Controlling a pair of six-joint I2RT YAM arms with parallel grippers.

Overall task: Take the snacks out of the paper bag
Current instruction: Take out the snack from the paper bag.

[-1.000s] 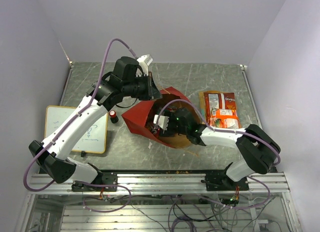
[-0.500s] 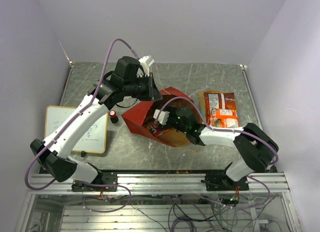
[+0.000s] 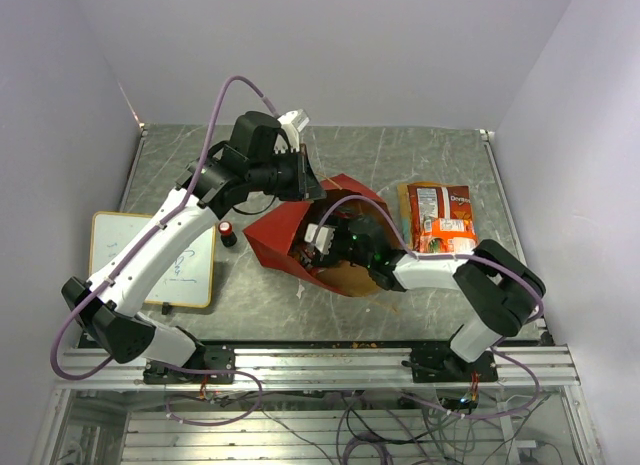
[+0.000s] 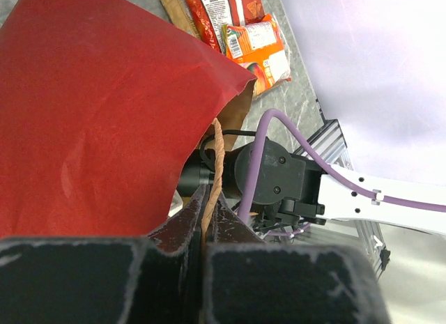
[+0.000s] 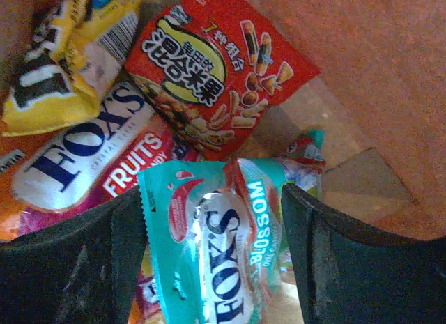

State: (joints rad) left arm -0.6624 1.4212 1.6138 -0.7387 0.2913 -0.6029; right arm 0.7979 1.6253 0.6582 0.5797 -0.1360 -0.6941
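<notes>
The paper bag (image 3: pixel 270 235) lies on its side, red outside and brown inside, mouth toward the right arm. My left gripper (image 3: pixel 308 180) is shut on its thin cord handle (image 4: pixel 218 157) and holds the top edge up. My right gripper (image 3: pixel 318 240) reaches inside the bag and stands open (image 5: pixel 212 195). A teal Fox's packet (image 5: pixel 216 247) lies between its fingers. Behind it sit a red snack packet (image 5: pixel 209 73), a yellow packet (image 5: pixel 56 66) and a Fox's Fruits packet (image 5: pixel 90 164). A large orange chip bag (image 3: pixel 440 220) lies outside on the table, to the right.
A yellow-framed whiteboard (image 3: pixel 150 260) lies at the left of the table. A small red-and-black cylinder (image 3: pixel 228 233) stands between it and the bag. The metal rail (image 3: pixel 330 360) runs along the near edge.
My right gripper has pushed a little further left into the bag and its wrist has turned. The left gripper has kept its hold on the handle.
</notes>
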